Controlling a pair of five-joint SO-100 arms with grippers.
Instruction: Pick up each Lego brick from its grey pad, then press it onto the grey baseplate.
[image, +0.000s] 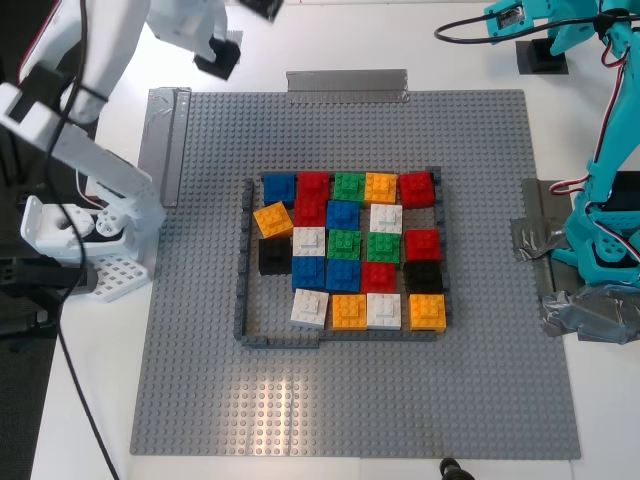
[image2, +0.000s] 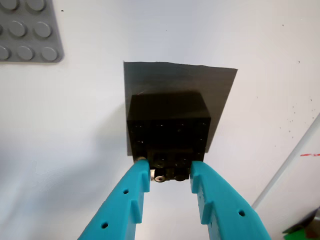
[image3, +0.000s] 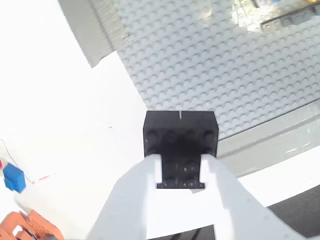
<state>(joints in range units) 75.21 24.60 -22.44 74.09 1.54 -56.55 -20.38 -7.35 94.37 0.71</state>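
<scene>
My first gripper (image2: 171, 175), with teal fingers (image2: 142, 182), is shut on the near end of a black Lego brick (image2: 169, 120) that sits over the dark grey pad (image2: 220, 85); I cannot tell whether the brick rests on the pad. This gripper shows at the exterior view's top right. My second gripper (image3: 181, 167), white, is shut on another black Lego brick (image3: 181, 131) and holds it in the air over the edge of the grey baseplate (image3: 200, 65). It shows at the exterior view's top left (image: 222, 55). The baseplate (image: 350, 400) fills the middle of the exterior view.
A dark-grey brick frame (image: 240, 260) on the baseplate holds several coloured bricks and two black ones (image: 273, 255) (image: 424, 277). Silver tape strips lie at its far edge (image: 347, 85) and the exterior view's left (image: 165, 140). The teal arm's base (image: 600, 250) stands on the right. A grey studded corner (image2: 25, 30) shows beside the pad.
</scene>
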